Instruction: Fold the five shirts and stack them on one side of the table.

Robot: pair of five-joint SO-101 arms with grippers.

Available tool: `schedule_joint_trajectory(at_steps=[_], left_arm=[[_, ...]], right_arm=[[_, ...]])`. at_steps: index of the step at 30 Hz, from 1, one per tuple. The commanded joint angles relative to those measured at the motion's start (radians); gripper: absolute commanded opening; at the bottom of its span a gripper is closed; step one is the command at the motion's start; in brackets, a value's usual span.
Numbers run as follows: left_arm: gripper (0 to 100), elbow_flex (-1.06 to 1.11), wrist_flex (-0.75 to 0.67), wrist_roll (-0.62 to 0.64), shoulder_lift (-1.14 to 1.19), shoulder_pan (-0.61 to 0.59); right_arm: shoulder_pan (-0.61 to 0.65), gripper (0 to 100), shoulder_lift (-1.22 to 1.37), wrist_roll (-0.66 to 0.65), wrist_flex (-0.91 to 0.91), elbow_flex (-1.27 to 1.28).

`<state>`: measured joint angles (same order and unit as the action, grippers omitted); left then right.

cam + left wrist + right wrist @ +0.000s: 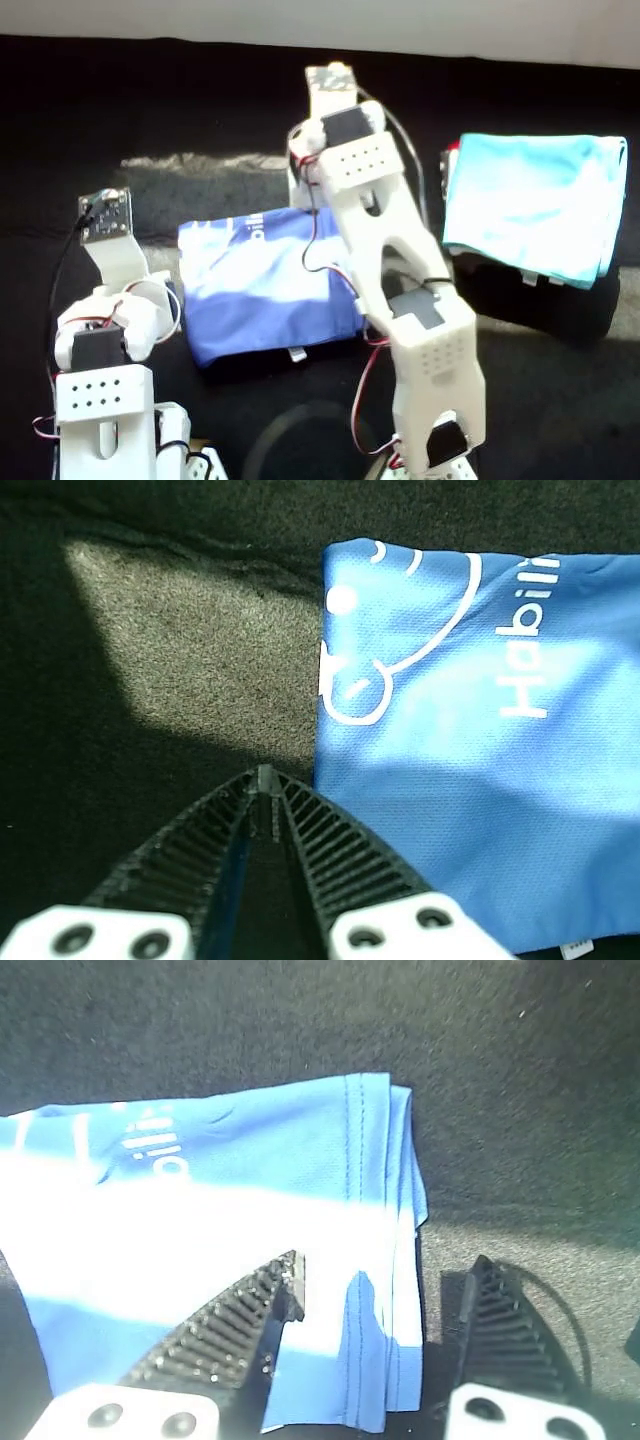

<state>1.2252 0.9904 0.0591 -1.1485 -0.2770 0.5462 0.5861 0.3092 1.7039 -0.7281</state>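
Shirts are found at two places on the table. A blue shirt (265, 290), folded into a rough rectangle and marked with white print, is laid flat at the middle, on the black cloth (200, 100) by which the table is covered. A small white tag (297, 353) is seen at its near edge, and a band of sunlight is cast across the shirt and the cloth beside it. A turquoise shirt (535, 205) is laid folded at the right side, on top of a dark pile (545, 300) whose make-up cannot be told. It is well apart from the blue one.

The right gripper (385, 1278) is held released low over a folded corner of the blue shirt. One ribbed finger (255, 1310) is placed above the fabric and the other (495, 1325) above the black cloth just past the stitched edge, so that the edge is straddled. In the high view the right arm (400, 240) is stretched from the near edge over the shirt's right part.

The left gripper (263, 778) is clenched on itself, its tips meeting, above the black cloth just beside the shirt's printed edge. The left arm (100, 370) is seen at the near left corner.
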Motion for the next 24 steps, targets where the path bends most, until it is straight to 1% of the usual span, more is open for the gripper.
schedule_joint_trajectory(at_steps=[1,3,4,13,18,20,21,24], left_arm=[[1,0.025,-0.037,-0.006,-0.007,-0.036],[1,0.031,-0.032,-0.008,-0.007,-0.050],[1,0.031,-0.031,-0.008,-0.007,-0.056],[1,0.033,-0.029,-0.008,-0.007,-0.067],[1,0.033,-0.029,-0.008,-0.007,-0.067],[1,0.035,-0.029,-0.008,-0.007,-0.067],[1,0.035,-0.029,-0.008,-0.007,-0.067],[1,0.035,-0.028,-0.008,-0.007,-0.067]], right_arm=[[0.028,30.8,0.056,0.063,0.007,0.053],[0.024,34.4,0.104,0.071,0.001,0.079],[0.024,34.6,0.124,0.061,0.001,0.074],[0.024,33.6,0.232,0.058,-0.002,0.024],[0.036,32.9,0.346,0.049,-0.076,0.021],[0.045,28.6,0.378,0.046,-0.096,0.021],[0.048,25.0,0.392,0.031,-0.097,0.021],[0.062,8.0,0.403,-0.055,-0.094,0.021]])
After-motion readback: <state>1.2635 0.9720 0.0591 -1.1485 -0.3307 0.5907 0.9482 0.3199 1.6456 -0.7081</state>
